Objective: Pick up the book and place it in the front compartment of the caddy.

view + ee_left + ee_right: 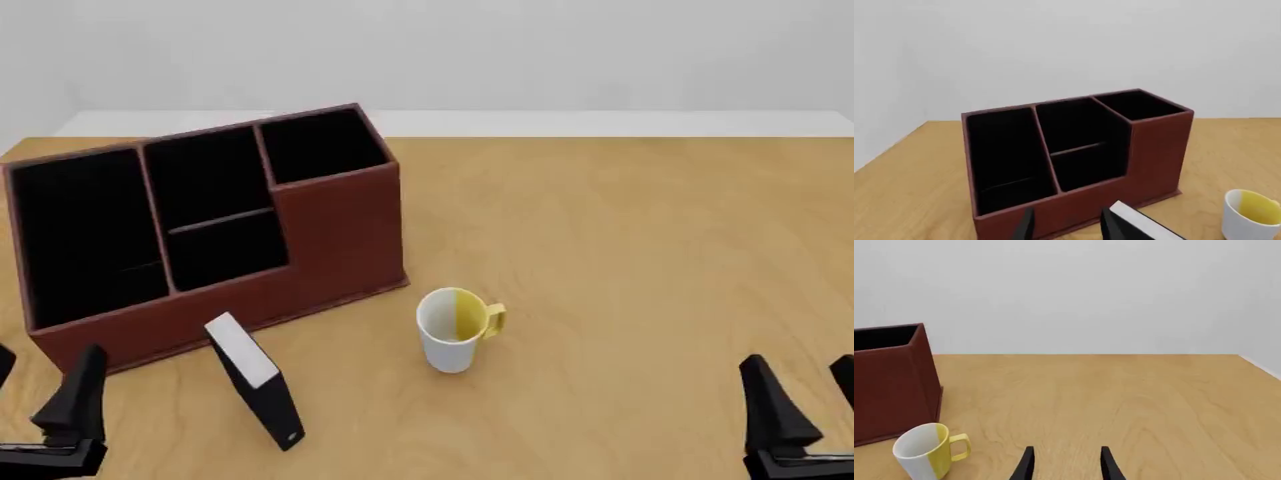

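Front view: mug (454, 330) stands right of book (254, 381), book upright just before caddy (340, 250); visible compartments bare. Both end effectors (40, 400) (801, 400) spread wide, holding nothing.

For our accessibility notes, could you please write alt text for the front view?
A thin black book stands upright on a wooden table just in front of a large reddish-brown caddy, with a white-and-yellow mug to its right. Both open claws, left claw and right claw, wait at the near edge.

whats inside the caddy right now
The caddy shows only black lining in its compartments in the front and left wrist views; no item is visible. The floors of the deeper compartments are too dark to check. The book stands outside, on the table.
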Controlling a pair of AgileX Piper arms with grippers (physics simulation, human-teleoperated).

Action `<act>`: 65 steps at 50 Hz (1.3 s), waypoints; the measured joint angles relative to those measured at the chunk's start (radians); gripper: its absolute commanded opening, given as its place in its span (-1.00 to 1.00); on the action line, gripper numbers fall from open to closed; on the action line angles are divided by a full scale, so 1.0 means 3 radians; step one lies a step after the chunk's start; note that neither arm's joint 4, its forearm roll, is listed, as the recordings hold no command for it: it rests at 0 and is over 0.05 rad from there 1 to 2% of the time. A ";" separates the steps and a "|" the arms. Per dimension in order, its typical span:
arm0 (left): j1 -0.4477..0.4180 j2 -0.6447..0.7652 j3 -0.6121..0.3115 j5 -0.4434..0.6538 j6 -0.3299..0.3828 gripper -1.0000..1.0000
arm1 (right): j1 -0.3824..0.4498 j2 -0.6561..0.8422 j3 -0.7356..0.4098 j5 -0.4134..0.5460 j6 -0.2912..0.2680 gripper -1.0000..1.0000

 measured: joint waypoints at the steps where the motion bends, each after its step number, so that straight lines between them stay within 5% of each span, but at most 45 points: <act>1: -0.0002 -0.0016 0.0004 0.0015 -0.0008 1.00 | 0.0000 0.0002 -0.0002 0.0000 0.0002 1.00; 21: -0.0091 -0.0021 0.0016 -0.0050 -0.0048 1.00 | 0.0000 0.0017 -0.0015 0.0001 0.0000 1.00; 49: -0.0411 0.1435 -0.0269 -0.1370 0.0215 1.00 | 0.0000 0.0030 -0.0009 -0.0018 0.0000 1.00; 65: -0.1093 0.1893 -0.1090 -0.0760 0.0598 1.00 | 0.0001 0.0033 -0.0007 -0.0024 0.0000 1.00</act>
